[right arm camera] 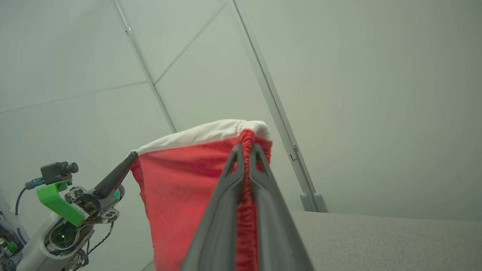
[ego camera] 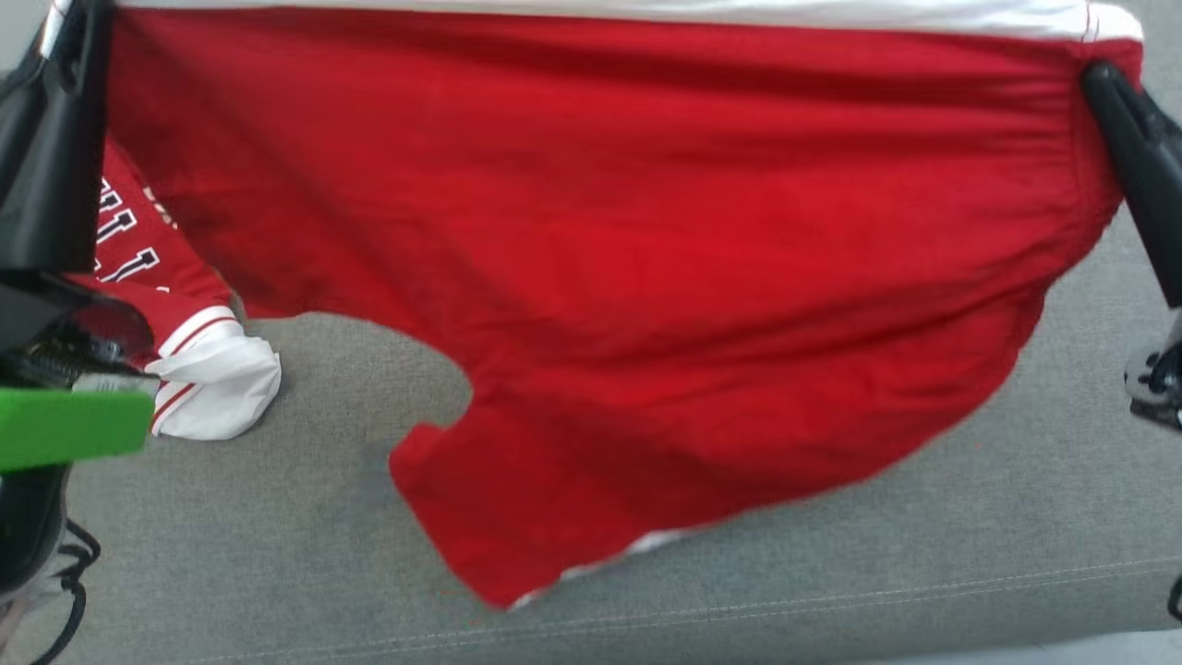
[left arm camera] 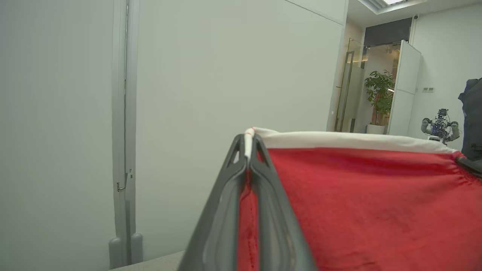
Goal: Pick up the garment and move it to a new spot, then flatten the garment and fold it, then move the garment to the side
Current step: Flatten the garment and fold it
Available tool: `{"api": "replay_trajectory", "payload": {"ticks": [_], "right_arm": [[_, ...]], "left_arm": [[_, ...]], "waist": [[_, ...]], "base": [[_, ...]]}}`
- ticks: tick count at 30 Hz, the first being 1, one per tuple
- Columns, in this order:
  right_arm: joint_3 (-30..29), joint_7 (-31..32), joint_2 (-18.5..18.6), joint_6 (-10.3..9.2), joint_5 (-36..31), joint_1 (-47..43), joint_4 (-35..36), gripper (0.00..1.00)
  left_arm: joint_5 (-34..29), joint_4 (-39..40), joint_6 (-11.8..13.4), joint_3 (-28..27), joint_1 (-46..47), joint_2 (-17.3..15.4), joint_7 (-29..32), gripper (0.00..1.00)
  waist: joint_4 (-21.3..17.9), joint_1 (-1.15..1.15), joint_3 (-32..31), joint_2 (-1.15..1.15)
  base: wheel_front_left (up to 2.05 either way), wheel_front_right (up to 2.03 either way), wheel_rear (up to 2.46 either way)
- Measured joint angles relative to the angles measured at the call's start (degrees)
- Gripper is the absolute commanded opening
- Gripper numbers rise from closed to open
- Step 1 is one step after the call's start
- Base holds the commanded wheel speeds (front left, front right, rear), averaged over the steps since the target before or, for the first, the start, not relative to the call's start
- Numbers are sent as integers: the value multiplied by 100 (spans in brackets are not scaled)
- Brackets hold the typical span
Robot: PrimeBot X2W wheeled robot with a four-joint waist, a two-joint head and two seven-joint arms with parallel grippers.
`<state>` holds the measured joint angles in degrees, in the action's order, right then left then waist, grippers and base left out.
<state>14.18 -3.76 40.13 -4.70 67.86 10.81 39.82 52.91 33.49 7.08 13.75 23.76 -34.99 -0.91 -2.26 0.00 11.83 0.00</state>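
Garment [ego camera: 646,277], mid-transfer: hangs spread, left gripper [left arm camera: 247,142] and right gripper [right arm camera: 245,148] each pinched onto a top corner; next probably needs level lowering onto grey cushion [ego camera: 1016,554].

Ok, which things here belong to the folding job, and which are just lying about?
Job: the garment, pinched at its top edge by the left gripper and the right gripper; the grey surface below it.
Just about: the potted plant; the small robot figure in the background.
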Motion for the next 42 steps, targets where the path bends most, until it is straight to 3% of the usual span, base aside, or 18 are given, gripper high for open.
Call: {"api": "replay_trajectory", "payload": {"ticks": [7, 10, 17, 21, 26, 34, 36, 42], "right_arm": [[104, 555, -303, -141, 307, 1802, -1239, 0], [92, 603, -665, -198, 283, 2770, -1752, 0], [-138, 573, -1143, -253, -241, 4585, -3062, 0], [-158, 584, -1257, -248, -536, 5123, -3758, 0], [49, 720, -1437, -254, -602, 5182, -4254, 0], [-162, 740, -1313, -254, -439, 5105, -3784, 0], [-237, 637, -1316, -253, -406, 4966, -3732, 0], [-229, 181, -1524, 15, -369, 3861, -3808, 0]], "left_arm": [[405, -911, -154, 388, 1305, 291, 401, 0], [422, -1359, -299, 546, 2067, 564, 441, 0], [49, -2269, -456, 904, 3626, 1063, 493, 0], [-207, -2754, -458, 1061, 4166, 1141, 602, 0], [-353, -3065, -515, 1266, 4313, 1390, 647, 0], [-76, -2638, -611, 1233, 4299, 1651, 530, 0], [-54, -2571, -730, 1234, 4210, 1663, 368, 0], [-126, -2681, -1069, 1527, 3175, 1686, -103, 0]], "waist": [[144, 0, 498, 0], [212, 0, 721, 0], [377, 0, 1246, 0], [465, 0, 1550, 0], [526, 1, 1942, 0], [516, 1, 2566, 0], [502, 0, 2713, 0], [396, 1, 2872, 0]], "base": [[0, 0, 0], [0, 0, 0], [0, 0, 0], [0, 0, 0], [0, 0, 0], [0, 0, 0], [0, 0, 0], [0, 0, 0]]}}
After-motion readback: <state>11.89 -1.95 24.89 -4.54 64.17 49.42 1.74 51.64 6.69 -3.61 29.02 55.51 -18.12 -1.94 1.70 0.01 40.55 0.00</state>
